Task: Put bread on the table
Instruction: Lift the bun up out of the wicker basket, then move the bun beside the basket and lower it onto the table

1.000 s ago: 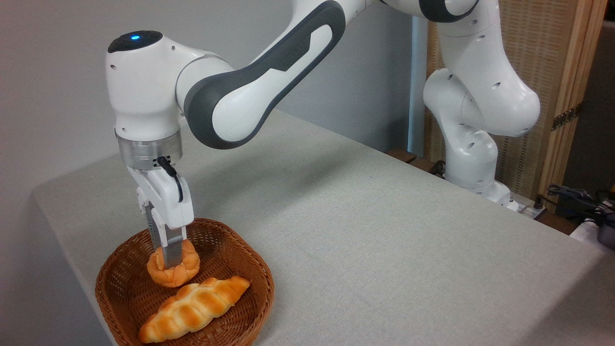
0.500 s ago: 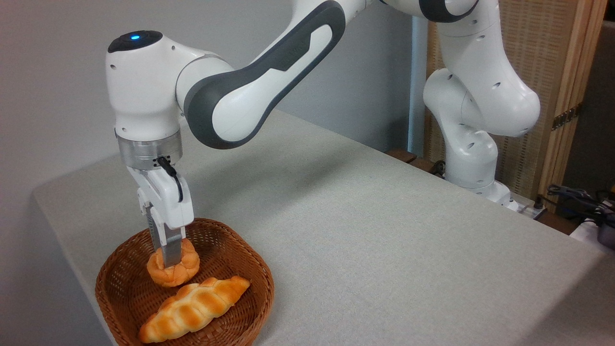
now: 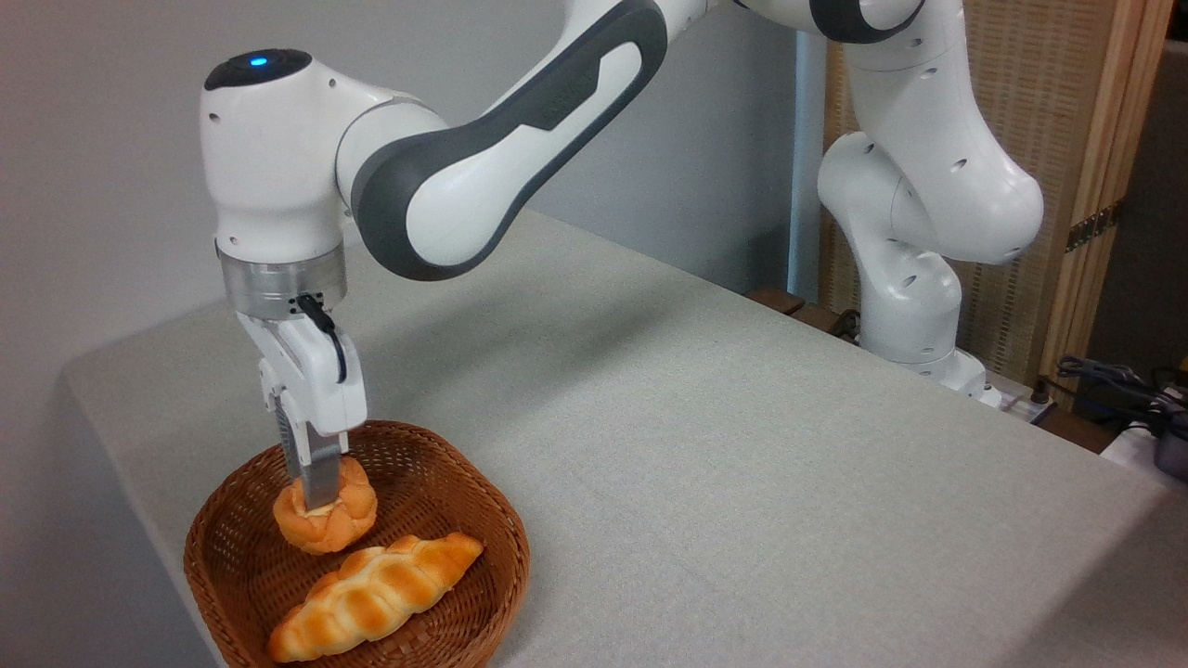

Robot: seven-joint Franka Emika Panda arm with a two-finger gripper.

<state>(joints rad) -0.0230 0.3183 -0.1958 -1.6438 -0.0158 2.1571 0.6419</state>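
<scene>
Moved: my gripper has risen slightly, bread with it.
Claw: clamped on the bread.
Bread: seemingly just clear of the basket floor.
Loaf: lying in basket.

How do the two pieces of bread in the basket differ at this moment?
The bread is a small round bun with a knotted top; the loaf is long, braided and tapered at its ends. The gripper has its jaws closed on the bun; nothing touches the loaf. The bun is a deeper orange; the loaf is paler gold with browned ridges. Both are within the wicker basket.
</scene>
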